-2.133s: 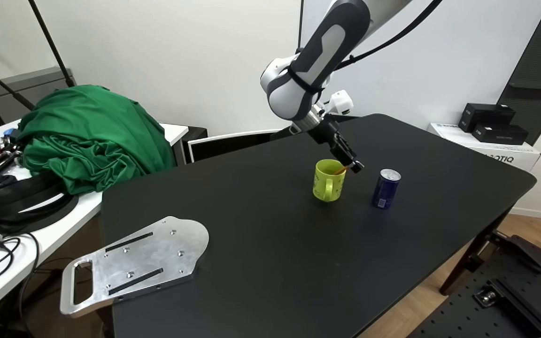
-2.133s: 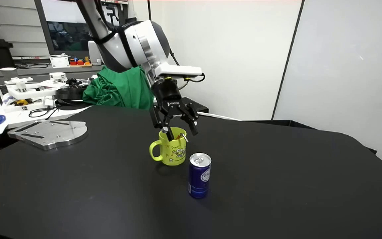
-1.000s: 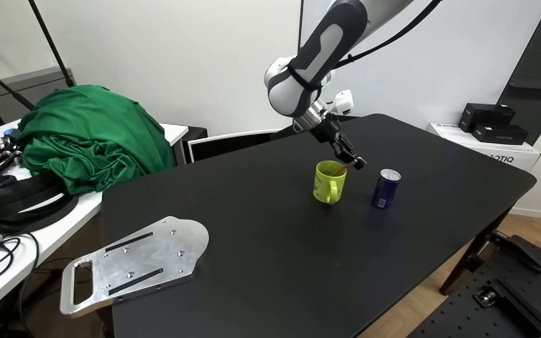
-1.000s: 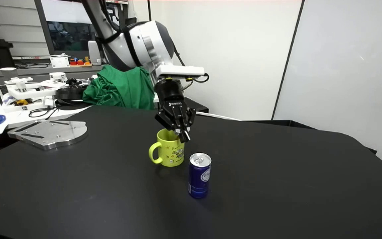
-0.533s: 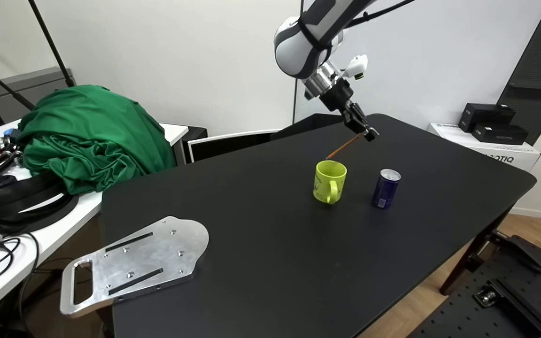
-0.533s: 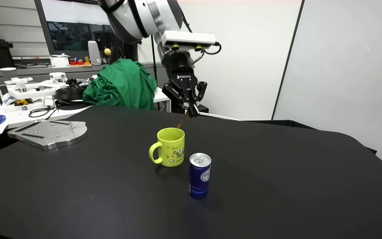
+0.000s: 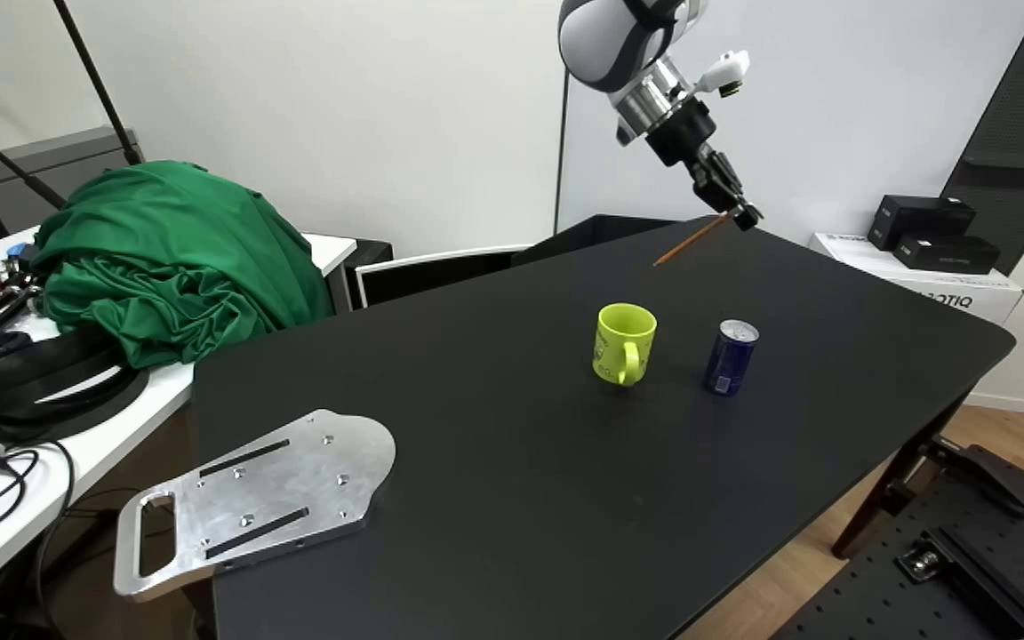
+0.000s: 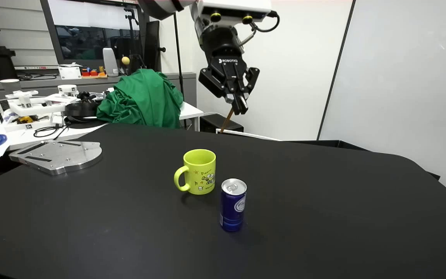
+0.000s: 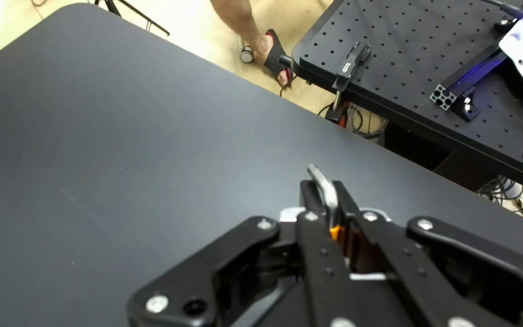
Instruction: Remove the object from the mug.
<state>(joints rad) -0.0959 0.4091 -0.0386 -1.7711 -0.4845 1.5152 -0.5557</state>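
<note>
Removing the stick (image 7: 692,241) from the mug (image 7: 622,347) looks all but done: the gripper (image 8: 239,106) is narrow, pinched on the stick near its upper end, and the rest slants down through the air, touching neither mug nor surface (image 7: 512,480). In the wrist view a silver end (image 9: 328,195) juts from the gripper with a fleck of orange behind it, probably the stick's own top. The mug stands upright, the can (image 8: 232,209) near it. The step in hand is likely carrying the stick off to a tidy set-down, though the task names no spot for one. To do it well, move away from both mug and can first, and descend only when well apart from them. Being thin and held at one end, the stick could pivot if its low tip lands hard, so level it before contact, lower slowly, and let go only once it lies along the surface, or it may roll.
</note>
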